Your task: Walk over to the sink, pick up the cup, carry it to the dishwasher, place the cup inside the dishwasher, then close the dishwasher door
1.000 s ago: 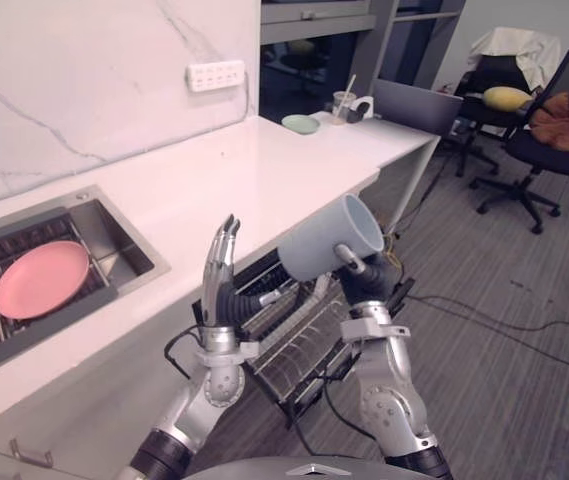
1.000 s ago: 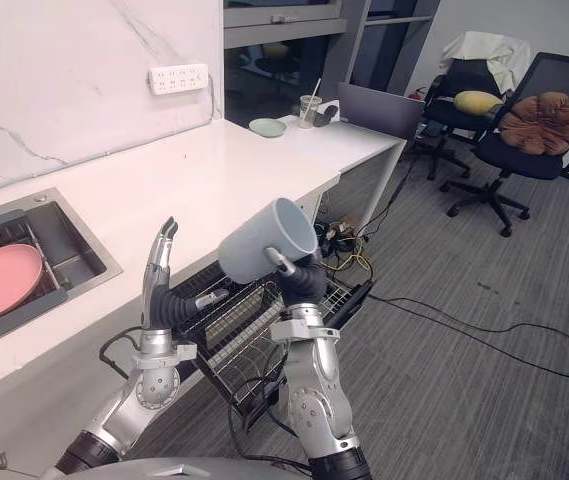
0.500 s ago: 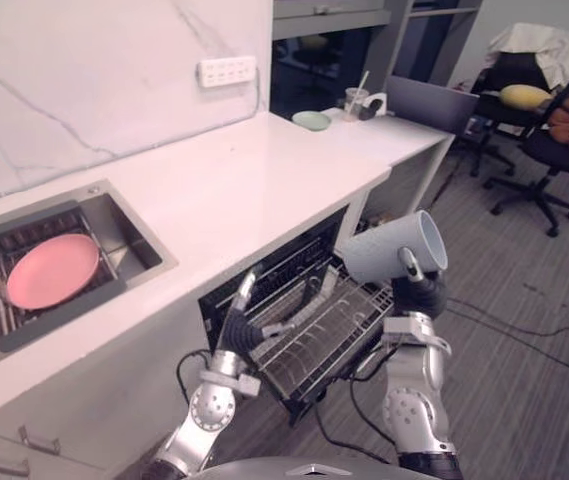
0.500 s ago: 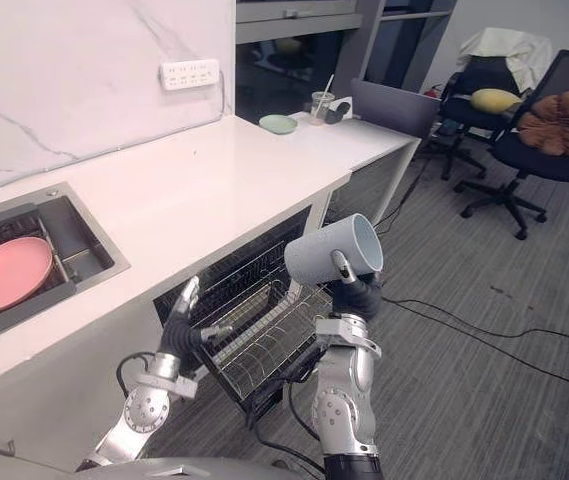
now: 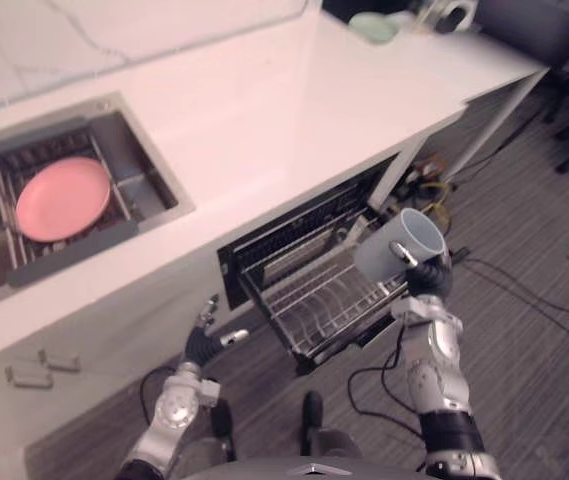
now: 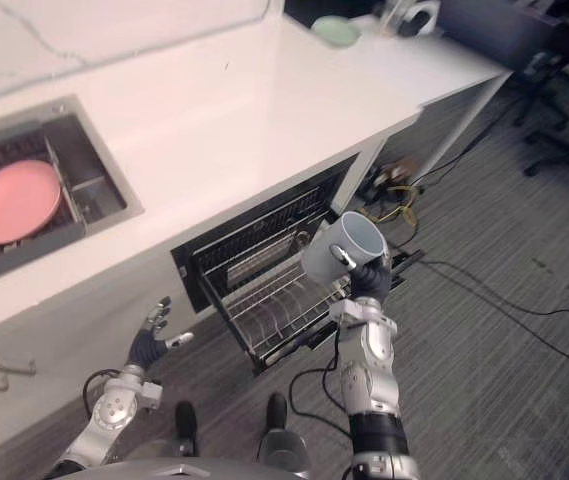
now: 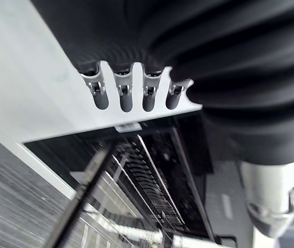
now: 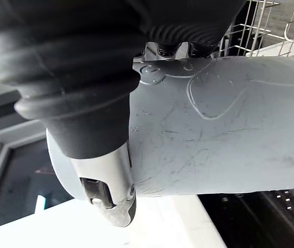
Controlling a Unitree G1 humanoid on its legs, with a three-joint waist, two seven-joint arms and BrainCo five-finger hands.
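Pale grey-blue ceramic cup (image 5: 396, 243) is held in the air by the right hand (image 5: 427, 282), tipped on its side with the open mouth turned up and away from the desk. In the right wrist view the thumb (image 8: 105, 181) and fingers are curled round the cup's wall, so the grip is closed on it. The cup is seen at the outer right corner of the silver wire dishwasher rack (image 5: 309, 300). Whether it touches the wires cannot be told. The rack is drawn out of the dark dishwasher opening (image 5: 294, 215), which is set below the front edge of the white desk (image 5: 264, 110), towards its right end.

Low in front of the desk's white front panel, the left hand (image 5: 204, 338) is noted, left of the rack and apart from it. Its fingers (image 7: 123, 95) are straight and loosely spread, and nothing is held.

A steel sink (image 5: 142, 190) is set into the left part of the desk, and a round pink plate (image 5: 62, 197) lies in it. A small pale green dish (image 5: 372, 25) is recorded near the desk's far right corner. Grey carpet floor (image 5: 524, 340) is seen beyond the rack.
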